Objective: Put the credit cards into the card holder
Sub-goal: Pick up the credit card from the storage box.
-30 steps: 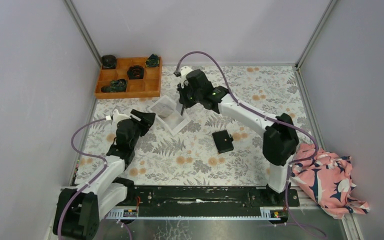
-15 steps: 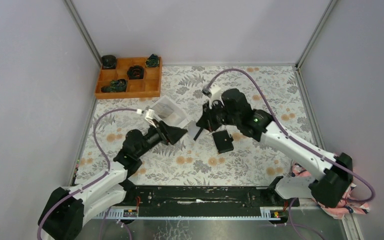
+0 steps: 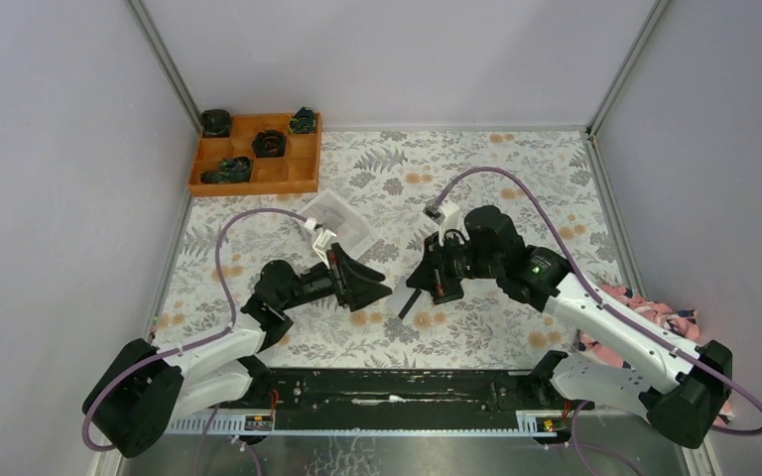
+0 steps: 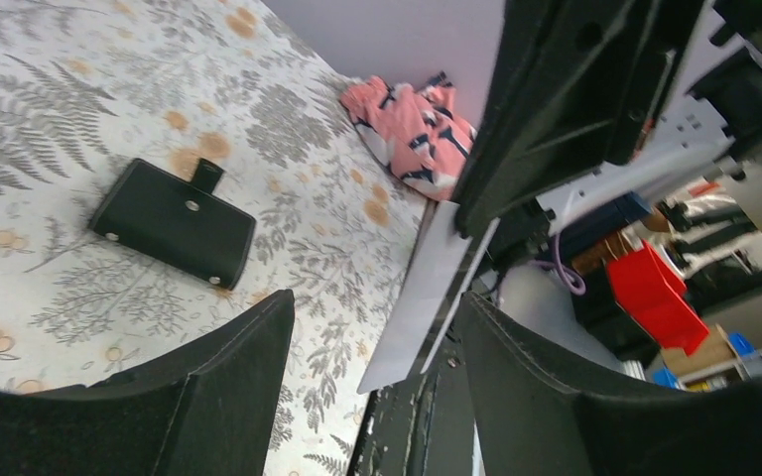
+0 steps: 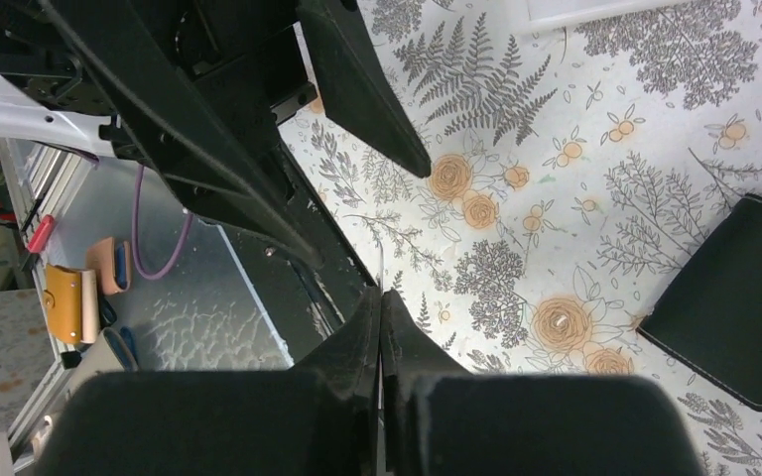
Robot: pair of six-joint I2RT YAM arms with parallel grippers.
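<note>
- From above: a second ago the right gripper [image 3: 433, 285] was up at the white tray [image 3: 349, 220] and the left gripper [image 3: 372, 295] sat beside that tray. Now both have come to the middle of the table [image 3: 516, 178], tips facing each other, close but apart
- The right jaws are clenched on one credit card [image 3: 409, 305], which sticks out past their tips as a thin dark strip. The left jaws are spread wide and grip nothing
- It looks like a card was lifted out of the tray and is on its way. It may be passed across to the left jaws, but that is only a guess
- Left wrist view: the card is a pale grey flat piece, tilted, hanging in the gap between the left jaws and nearer to one finger. Whether it touches that finger cannot be told
- The card holder [image 4: 174, 223] lies flat on the table outside the left jaws, out past the other finger. It is black and folded shut, with a small tab poking out at its far edge and little studs on top. A pink cloth [image 4: 412, 119] lies further off
- Because it is shut, it will likely need opening before any card can go in
- Right wrist view: the right jaws are pressed together, and the card is only a thin line between them. The left fingers loom just past their tips. The card holder lies off to one side of the right jaws, well apart from the tips, its snap showing and no card seen in it
</note>
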